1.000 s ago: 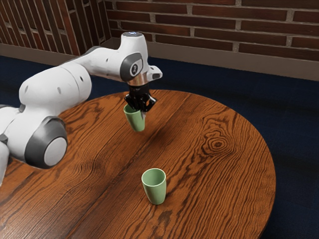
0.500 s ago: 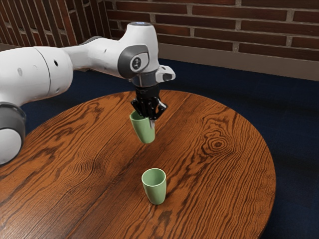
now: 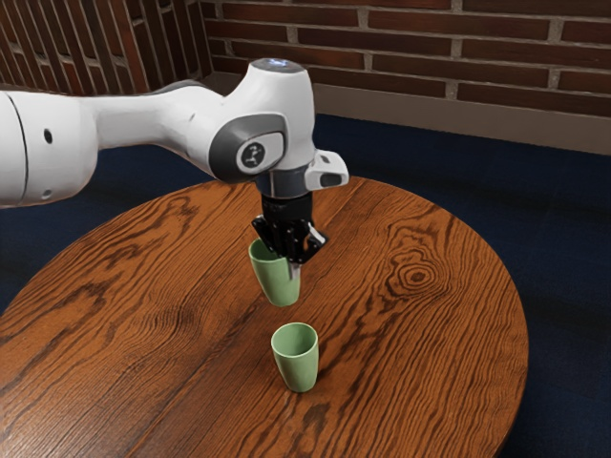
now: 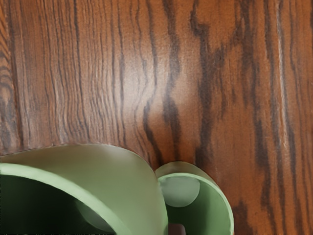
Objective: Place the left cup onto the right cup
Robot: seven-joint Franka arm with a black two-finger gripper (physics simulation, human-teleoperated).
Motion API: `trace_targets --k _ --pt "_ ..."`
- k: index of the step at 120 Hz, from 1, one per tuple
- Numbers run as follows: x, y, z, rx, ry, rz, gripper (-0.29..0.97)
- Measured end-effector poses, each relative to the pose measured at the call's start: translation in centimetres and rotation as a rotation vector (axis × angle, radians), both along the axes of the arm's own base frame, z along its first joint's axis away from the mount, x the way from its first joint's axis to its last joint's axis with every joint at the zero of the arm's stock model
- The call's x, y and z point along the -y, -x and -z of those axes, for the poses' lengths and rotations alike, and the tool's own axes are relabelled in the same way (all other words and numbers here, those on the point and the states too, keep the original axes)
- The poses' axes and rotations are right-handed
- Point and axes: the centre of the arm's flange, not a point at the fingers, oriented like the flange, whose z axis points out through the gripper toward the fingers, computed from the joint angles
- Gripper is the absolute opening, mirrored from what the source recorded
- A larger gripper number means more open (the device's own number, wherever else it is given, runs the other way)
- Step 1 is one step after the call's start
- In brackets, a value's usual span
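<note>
Two green cups are in play. One green cup [image 3: 277, 278] hangs tilted in the air above the round wooden table [image 3: 420, 286], and my black gripper [image 3: 289, 256] is shut on its rim. The other green cup [image 3: 295, 356] stands upright on the table, just below and slightly to the exterior view's right of the held one. In the wrist view the held cup [image 4: 88, 186] looms large under my hand, and the standing cup [image 4: 195, 200] shows its open mouth right beside it.
The table's edge [image 3: 516, 382] curves round on the exterior view's right, with dark blue floor [image 3: 554, 210] beyond. A brick wall [image 3: 430, 48] runs along the back. My white arm [image 3: 143, 124] spans the upper left of the exterior view.
My arm has carried the held cup toward the standing cup, to the exterior view's right and downward. The standing cup has stayed where it was.
</note>
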Motion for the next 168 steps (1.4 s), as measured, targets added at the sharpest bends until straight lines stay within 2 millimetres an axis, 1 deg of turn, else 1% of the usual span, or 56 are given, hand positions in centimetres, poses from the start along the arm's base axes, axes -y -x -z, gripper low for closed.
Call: trace_targets --k 10,27,57,76,101,121,145,168 --pt "0.6 1.3 0.0 0.02 0.002 0.005 -0.1" --pt "1.9 2.5 0.0 0.049 -0.002 0.012 -0.1" --pt "2.1 3.5 0.3 0.06 -0.003 -0.021 -0.1" --pt "2.5 4.0 1.0 0.053 -0.008 -0.035 -0.1" --pt "3.8 4.7 1.7 0.043 -0.007 -0.039 -0.1" --pt "4.7 5.3 1.8 0.04 -0.004 -0.042 -0.1" --pt "4.7 5.4 2.3 0.031 -0.008 -0.061 -0.1" --pt "3.9 5.5 3.1 0.016 -0.017 -0.086 -0.1"
